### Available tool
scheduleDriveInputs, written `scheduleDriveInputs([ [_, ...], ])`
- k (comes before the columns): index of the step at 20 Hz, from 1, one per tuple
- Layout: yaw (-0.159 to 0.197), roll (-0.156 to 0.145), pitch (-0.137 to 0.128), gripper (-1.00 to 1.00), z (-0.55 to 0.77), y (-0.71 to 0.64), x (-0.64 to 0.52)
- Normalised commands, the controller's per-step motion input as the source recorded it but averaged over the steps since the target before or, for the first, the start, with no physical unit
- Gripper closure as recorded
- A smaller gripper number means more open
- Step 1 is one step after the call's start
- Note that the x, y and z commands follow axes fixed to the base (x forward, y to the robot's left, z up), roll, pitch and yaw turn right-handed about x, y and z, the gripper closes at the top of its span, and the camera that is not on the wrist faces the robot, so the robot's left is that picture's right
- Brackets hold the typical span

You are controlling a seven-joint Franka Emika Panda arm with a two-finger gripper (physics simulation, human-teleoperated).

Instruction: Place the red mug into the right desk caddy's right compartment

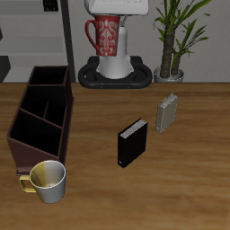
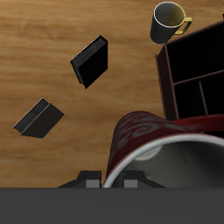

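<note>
From the exterior view, a wooden table (image 1: 180,171) fronts a potted plant (image 1: 172,36). The red mug (image 1: 107,37) hangs upright, high above the table's back, handle sideways; the gripper is hidden there. The left desk caddy (image 1: 40,117) runs front to back.

From the wrist view, the red mug (image 2: 144,144) fills the foreground, its rim held at the gripper (image 2: 109,184); finger spacing cannot be told.

**Surfaces We See**

We see a wood-grain table (image 1: 90,112), a glossy ceramic-looking red mug (image 1: 106,36), a glazed yellow-and-cream mug (image 1: 48,181), a matt dark desk caddy (image 1: 40,112), and a smooth black book (image 1: 132,144).
</note>
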Motion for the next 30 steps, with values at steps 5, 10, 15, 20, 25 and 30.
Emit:
scheduleDriveInputs([
  [5, -0.051, -0.080, -0.027, 1.00, 0.08, -0.40, -0.30],
  [10, -0.044, -0.118, -0.006, 1.00, 0.00, -0.44, -0.30],
  [15, -0.040, -0.099, -0.004, 1.00, -0.08, -0.25, -0.37],
  [20, -0.068, -0.096, 0.007, 1.00, 0.05, -0.31, -0.22],
  [25, -0.057, -0.105, 0.019, 1.00, 0.00, -0.31, -0.08],
  [30, -0.067, -0.107, 0.015, 1.00, 0.04, -0.32, 0.02],
])
